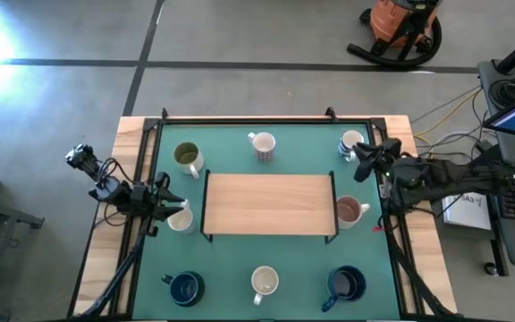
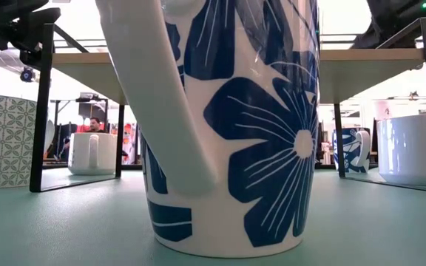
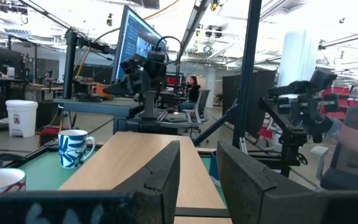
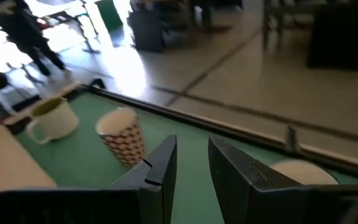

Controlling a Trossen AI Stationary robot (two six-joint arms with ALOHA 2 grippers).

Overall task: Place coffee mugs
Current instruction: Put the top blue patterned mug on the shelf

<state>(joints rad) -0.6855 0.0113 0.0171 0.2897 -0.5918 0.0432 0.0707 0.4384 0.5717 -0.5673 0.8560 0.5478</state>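
Top view of green mat [image 1: 275, 259] with wooden riser [image 1: 269, 204] at centre and eight coffee mugs around it.

- Upper row: olive-lined mug [image 1: 187, 157], dotted mug [image 1: 262, 145], blue-patterned mug [image 1: 351, 143].
- Right of riser: pinkish mug [image 1: 350, 211].
- Lower row: navy mug [image 1: 184, 287], cream mug [image 1: 264, 283], second navy mug [image 1: 345, 283].
- Left gripper [image 1: 162, 204] at middle left, fingers [image 3: 166, 177] parted and empty, just beside white mug [image 1: 181, 218].
- Right gripper [image 1: 365, 159] at upper right beside blue-patterned mug, fingers [image 4: 160, 168] likewise parted, grasping nothing.
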